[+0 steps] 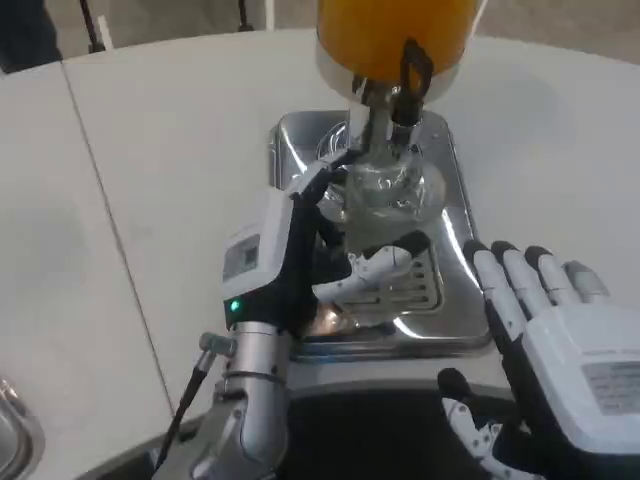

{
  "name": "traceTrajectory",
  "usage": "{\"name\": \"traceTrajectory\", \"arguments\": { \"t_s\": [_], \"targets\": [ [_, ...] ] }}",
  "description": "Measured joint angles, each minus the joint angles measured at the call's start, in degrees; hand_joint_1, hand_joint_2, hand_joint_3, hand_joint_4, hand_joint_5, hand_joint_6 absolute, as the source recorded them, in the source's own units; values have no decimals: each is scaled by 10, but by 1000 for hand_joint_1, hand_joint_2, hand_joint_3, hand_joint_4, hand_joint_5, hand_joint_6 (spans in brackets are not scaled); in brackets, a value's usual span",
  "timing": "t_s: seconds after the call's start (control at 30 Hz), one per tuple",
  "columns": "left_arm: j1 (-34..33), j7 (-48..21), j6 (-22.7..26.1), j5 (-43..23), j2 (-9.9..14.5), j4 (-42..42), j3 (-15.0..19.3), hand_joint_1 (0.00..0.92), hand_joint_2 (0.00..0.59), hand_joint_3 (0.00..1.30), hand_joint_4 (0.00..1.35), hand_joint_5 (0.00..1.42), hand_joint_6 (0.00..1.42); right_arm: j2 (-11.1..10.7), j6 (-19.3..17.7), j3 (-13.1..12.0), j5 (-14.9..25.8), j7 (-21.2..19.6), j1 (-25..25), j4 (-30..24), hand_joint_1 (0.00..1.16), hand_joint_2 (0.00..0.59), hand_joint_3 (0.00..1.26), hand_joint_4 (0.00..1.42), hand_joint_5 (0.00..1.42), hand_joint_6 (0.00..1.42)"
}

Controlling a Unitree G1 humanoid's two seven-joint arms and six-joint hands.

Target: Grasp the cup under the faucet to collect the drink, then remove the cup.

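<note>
Cup point(385, 200), clear, upright, frame centre, directly beneath faucet point(385, 110); being released by left hand point(330, 250). Right hand point(545, 320), lower right, farther off, fingers spread, empty.

Faucet point(385, 100) and orange dispenser point(395, 35) crowd the cup point(385, 195) at 12 o'clock; left hand point(300, 250) blocks 9 o'clock. White table point(170, 160) lies open beyond the steel tray point(455, 300).

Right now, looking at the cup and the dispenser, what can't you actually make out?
- Head view: the orange dispenser is cut off by the top edge.
- The clear cup is blurred; any drink in it cannot be told.
- The left hand hides the cup's near side.
- The right hand runs off the right edge.
</note>
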Motion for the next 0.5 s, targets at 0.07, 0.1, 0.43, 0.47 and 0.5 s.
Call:
{"name": "traceTrajectory", "arguments": {
  "t_s": [0.07,0.1,0.43,0.47,0.5],
  "targets": [
    [0,0,-1,-6,2,-1,0,315,33,285,291,758,1012,1,0,3,0,0,3,0,399,523,0,0,0,18],
    [1,0,-1,-7,3,-2,0,315,33,280,287,746,997,1,0,3,0,0,4,0,401,523,0,0,0,18],
    [62,-16,-6,-8,67,-116,13,251,23,225,216,629,842,18,6,-3,41,-7,-6,-3,411,522,0,0,0,18],
    [73,-19,-6,-8,76,-131,20,247,18,215,206,618,818,18,6,-6,45,-8,-8,-3,412,521,0,0,0,18],
    [89,-26,-6,-8,94,-152,27,242,14,211,202,609,811,18,6,-9,50,-9,-12,-2,412,520,0,0,0,18]
  ]
}}
